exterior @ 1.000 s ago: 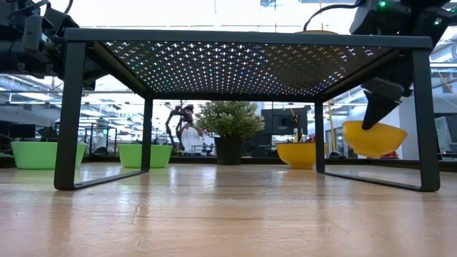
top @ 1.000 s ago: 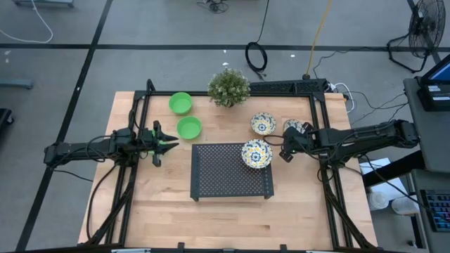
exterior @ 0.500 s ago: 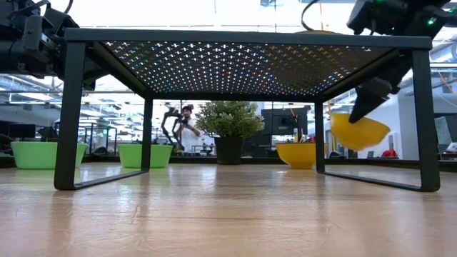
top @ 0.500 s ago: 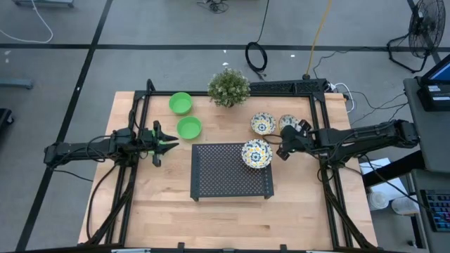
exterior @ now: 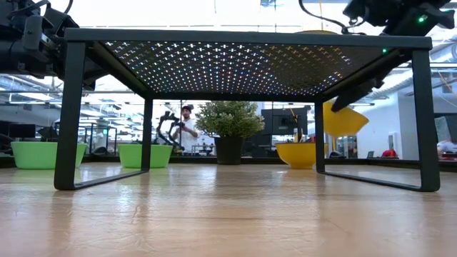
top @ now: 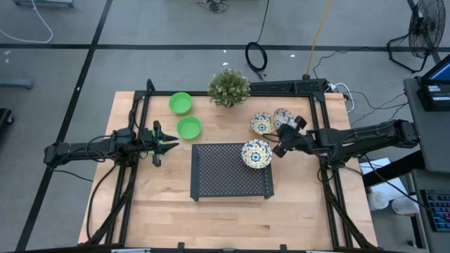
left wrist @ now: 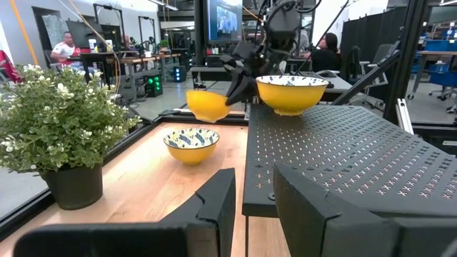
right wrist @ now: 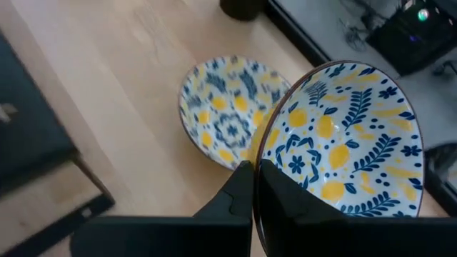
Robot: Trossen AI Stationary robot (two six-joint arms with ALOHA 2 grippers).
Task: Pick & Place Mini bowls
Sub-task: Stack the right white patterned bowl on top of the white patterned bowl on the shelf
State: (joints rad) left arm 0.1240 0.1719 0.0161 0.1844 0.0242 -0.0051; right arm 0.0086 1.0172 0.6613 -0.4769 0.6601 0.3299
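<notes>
Your right pincer [top: 283, 143] is clamped on a patterned bowl's [top: 283, 118] rim, lifted and tilted just beside the rack's [top: 232, 171] far right corner, near the bowl [top: 261, 124] resting on the surface [top: 169, 204]. Your left pincer [top: 169, 143] waits part open near the green bowls [top: 188, 128].

Black perforated rack [exterior: 243, 61] fills the upper frame, its legs standing on the wooden table [exterior: 228, 214]. Two green bowls [exterior: 43, 154] sit on the table at far left, one outside the rack's left leg, the other [exterior: 145, 155] directly behind the next leg. Potted plant [exterior: 228, 128] centre, behind the rack. Yellow-sided bowl [exterior: 298, 154] rests on the table right of centre. A second yellow-sided bowl [exterior: 343, 120] hangs tilted in the air at right, its rim pinched by the right gripper [exterior: 341, 104], which reaches down from the upper right corner. Dark arm parts [exterior: 28, 39] in upper left corner. A person [exterior: 184, 128] stands in the room behind.
</notes>
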